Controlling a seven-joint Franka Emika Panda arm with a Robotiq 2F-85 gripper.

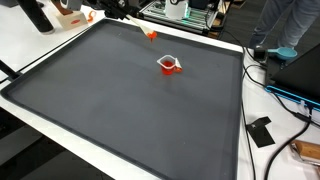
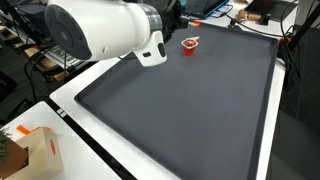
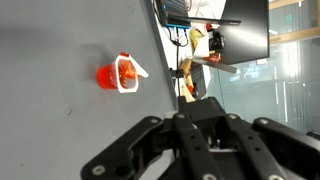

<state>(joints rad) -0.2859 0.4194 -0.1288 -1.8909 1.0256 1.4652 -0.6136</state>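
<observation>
Red cup (image 1: 169, 65) with a white rim stands on the dark grey mat (image 1: 120, 110) that covers the tabletop (image 1: 255, 105), toward the far side in both exterior views. In the wrist view your tool (image 3: 200, 140) hangs above the mat, fingers nearly closed, gripping a white utensil, well apart from the cup. The utensil's orange tip is in the air near the mat's far edge.

The mat (image 1: 130, 100) looked matt and faintly grained, like dark rubbery sheet. The cup (image 1: 169, 65) was smooth red plastic (its white rim slightly glossy). The arm (image 2: 100, 30) had a glossy white plastic shell, and the box (image 2: 38, 152) was pale cream cardboard.
</observation>
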